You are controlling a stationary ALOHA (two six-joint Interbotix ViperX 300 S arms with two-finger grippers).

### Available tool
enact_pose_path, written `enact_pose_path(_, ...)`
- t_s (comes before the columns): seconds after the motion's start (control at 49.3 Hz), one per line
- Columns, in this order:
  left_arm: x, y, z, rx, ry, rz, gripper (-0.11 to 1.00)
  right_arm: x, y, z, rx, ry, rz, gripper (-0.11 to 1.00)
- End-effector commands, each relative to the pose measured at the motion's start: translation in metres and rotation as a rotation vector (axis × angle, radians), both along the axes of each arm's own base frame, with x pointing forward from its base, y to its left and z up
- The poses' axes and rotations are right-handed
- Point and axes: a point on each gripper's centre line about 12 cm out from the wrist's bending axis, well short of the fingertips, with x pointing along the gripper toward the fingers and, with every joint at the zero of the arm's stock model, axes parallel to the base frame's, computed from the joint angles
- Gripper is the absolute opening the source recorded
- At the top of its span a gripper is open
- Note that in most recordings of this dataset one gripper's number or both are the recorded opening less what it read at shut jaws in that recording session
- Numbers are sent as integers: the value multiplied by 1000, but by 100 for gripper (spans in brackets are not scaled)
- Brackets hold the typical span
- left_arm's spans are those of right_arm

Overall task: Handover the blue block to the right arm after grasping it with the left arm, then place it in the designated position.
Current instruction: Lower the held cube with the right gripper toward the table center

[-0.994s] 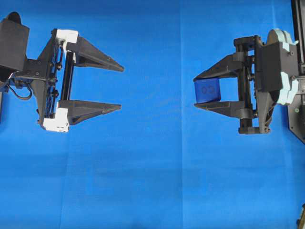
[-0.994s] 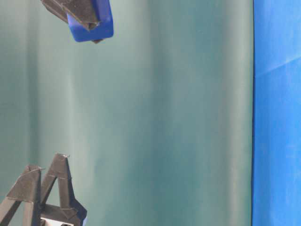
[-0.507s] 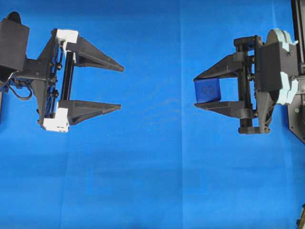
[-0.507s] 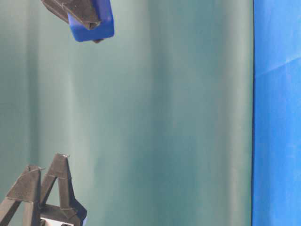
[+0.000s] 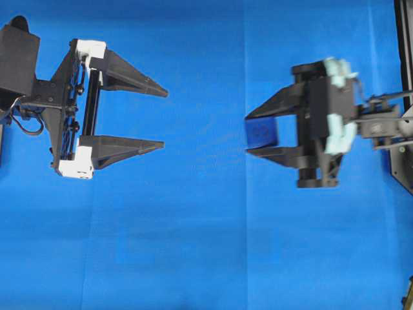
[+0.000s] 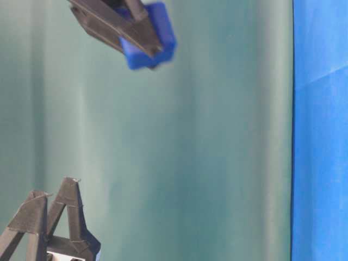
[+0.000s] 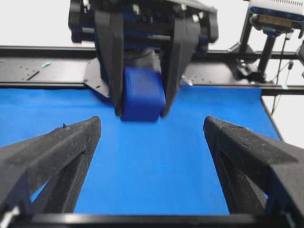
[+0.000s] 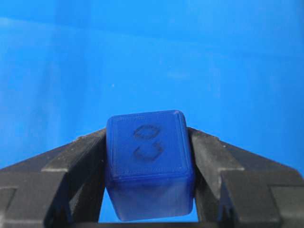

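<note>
Right gripper, leftward, clamping blue block

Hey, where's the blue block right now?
The blue block sits right of centre in the overhead view, clamped between the right claw's fingers above the blue cloth, facing the open left claw.

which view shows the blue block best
The right wrist view: the blue block fills the centre, sharp, its marked face visible, pinched between the right gripper's fingers. Overhead it is small, dark and blurred; the table-level view shows a blurred corner; the left wrist view shows it farther off, slightly blurred.
</note>
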Motion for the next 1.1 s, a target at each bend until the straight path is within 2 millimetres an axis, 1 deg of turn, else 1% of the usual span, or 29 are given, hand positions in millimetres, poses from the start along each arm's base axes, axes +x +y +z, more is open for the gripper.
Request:
enact_pose_path(0.0,0,0,12,0,-34,0,93,13,1,3,13,-30,6,42)
enact_pose_path(0.162,1,0,13,0,-35,1,93,35,1,-20,34,11,-5,42)
enact_pose_path(0.568,0,0,11,2,-25,1,93,74,-8,-81,97,78,-41,42)
enact_pose_path(0.67,-1,1,12,2,-26,1,93,81,-11,-102,108,109,-50,42)
enact_pose_path(0.832,-1,0,11,2,-25,0,93,87,-13,-126,126,138,-57,42)
enact_pose_path(0.974,0,0,10,5,-23,1,93,90,-15,-143,133,168,-63,42)
enact_pose_path(1.075,0,0,11,6,-25,1,93,93,-15,-151,141,165,-60,42)
